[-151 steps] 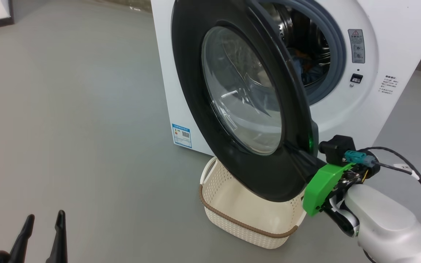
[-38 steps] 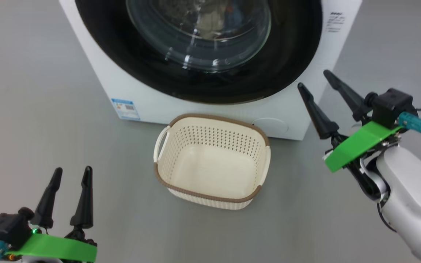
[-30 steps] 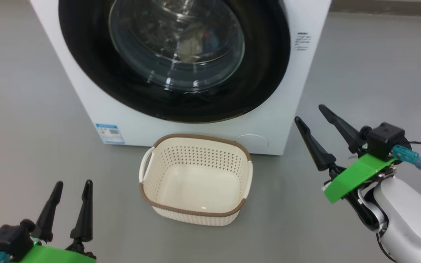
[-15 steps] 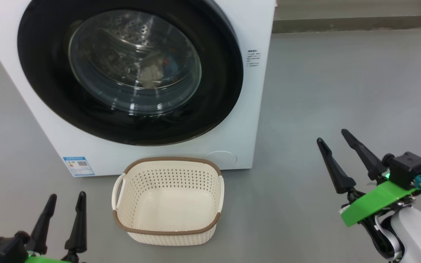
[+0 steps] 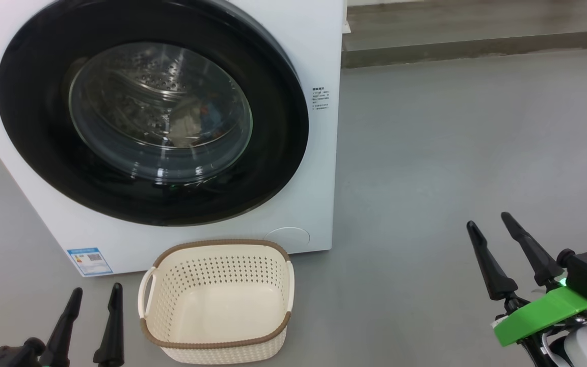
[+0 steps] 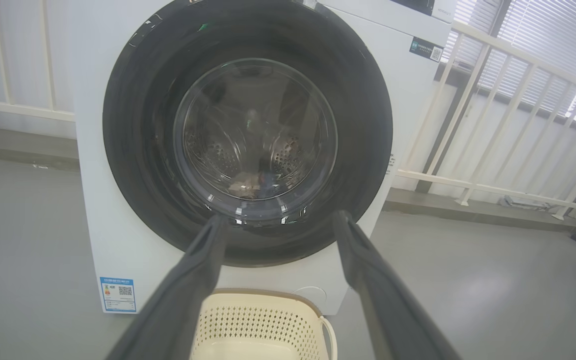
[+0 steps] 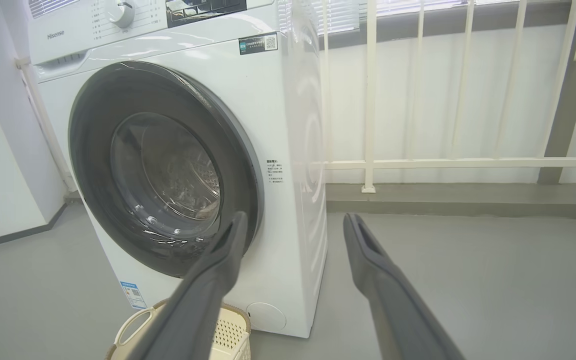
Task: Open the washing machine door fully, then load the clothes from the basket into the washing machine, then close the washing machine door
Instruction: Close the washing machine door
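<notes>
Floor (image 5: 451, 153): grey and smooth, running back to a white railing (image 7: 418, 162). The head view has swung round over the last five seconds, so the overall shift in the picture is the camera's doing.
Washing machine (image 5: 324, 193): big white front-loader at the upper left of the head view, with a blue label sticker (image 5: 89, 261) at its lower left corner.
Washing machine door (image 5: 153, 114): and it's shut! The black rim lies flush against the white front. Five seconds ago it hung swung out over the basket, with the right arm at its lower edge.
Clothes (image 5: 191, 120): inside, seen through the glass bowl (image 6: 255, 130), a cream and blue heap low in the steel drum (image 5: 135, 76). The print is too dim to read.
Basket (image 5: 217, 270): upright on the floor just in front of the machine, below the door, its bare cream bottom showing, as in the earlier pictures.
Left gripper (image 5: 97, 288): low at the left, just beside the basket's left handle, fingers parted and holding nothing, much as a second ago. Its wrist view faces the door head on.
Right gripper (image 5: 487, 219): low at the right, well apart from basket and machine, fingers spread wide with nothing between them, and a green bracket (image 5: 543, 313) behind. A second ago it stood nearer the machine's right corner.
</notes>
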You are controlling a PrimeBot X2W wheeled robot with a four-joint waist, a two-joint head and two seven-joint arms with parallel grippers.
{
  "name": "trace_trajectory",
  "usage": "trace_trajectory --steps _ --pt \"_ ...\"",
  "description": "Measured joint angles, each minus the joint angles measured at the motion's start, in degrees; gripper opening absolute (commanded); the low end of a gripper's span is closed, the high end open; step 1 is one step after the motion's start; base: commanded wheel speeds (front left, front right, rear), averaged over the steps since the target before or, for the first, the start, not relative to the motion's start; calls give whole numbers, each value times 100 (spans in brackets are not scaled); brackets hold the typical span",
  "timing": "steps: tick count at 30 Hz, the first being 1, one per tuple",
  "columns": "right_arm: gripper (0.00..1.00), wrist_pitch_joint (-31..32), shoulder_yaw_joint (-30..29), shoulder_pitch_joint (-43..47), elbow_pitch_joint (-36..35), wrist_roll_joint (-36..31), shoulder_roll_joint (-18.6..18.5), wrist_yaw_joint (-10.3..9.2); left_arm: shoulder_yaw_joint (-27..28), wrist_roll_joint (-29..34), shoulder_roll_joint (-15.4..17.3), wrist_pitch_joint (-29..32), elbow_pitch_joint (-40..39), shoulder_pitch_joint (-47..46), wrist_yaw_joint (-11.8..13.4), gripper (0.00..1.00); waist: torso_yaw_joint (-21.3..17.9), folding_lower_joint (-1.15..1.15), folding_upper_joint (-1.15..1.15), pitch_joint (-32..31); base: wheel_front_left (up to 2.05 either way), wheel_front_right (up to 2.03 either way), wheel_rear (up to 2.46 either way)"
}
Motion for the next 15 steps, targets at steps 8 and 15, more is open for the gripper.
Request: trace_trajectory --steps 8,15 --pt "100 0 -431 295 -118 -215 90 0 -26 3 -1 0 0 0 0 100 -29 0 0 -55 0 0 0" --pt "100 0 -602 340 -164 -269 188 0 -23 33 -1 0 0 -1 0 100 -2 0 0 -42 0 0 0"
